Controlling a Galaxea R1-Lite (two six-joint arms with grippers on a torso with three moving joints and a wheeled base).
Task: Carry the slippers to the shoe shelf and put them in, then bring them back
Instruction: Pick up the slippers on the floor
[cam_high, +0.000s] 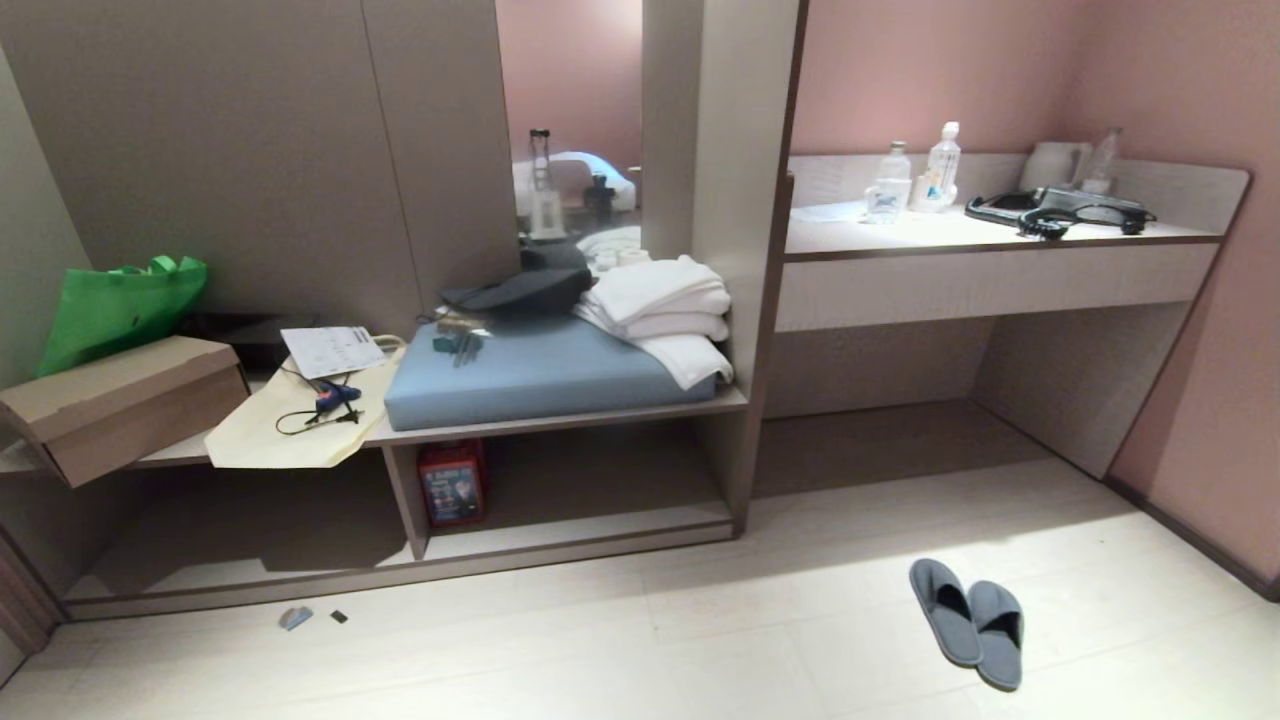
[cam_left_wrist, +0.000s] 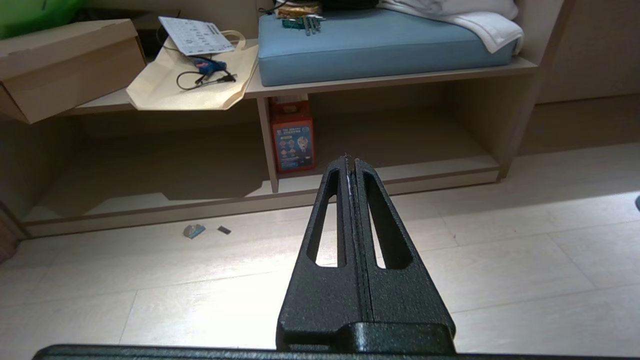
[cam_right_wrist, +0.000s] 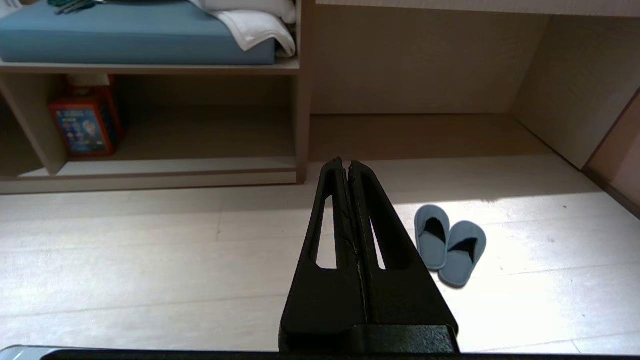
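Pale floor (cam_high: 760, 640), slippers (cam_high: 967, 623) together, no legible writing, both claws (cam_left_wrist: 350, 160) (cam_right_wrist: 346, 162) pressed together.

The left gripper (cam_left_wrist: 350, 159) hangs above the floor with its two black fingers (cam_left_wrist: 334, 210) pressed flat together. The right gripper (cam_right_wrist: 345, 162) is likewise closed, fingers (cam_right_wrist: 372, 220) touching, holding nothing.

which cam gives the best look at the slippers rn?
Right wrist view: the slippers lie whole and side by side on the floor, openings visible, just beside the shut right gripper. Head view shows the pair too, near its lower right. Left wrist view catches at most a sliver at the edge.
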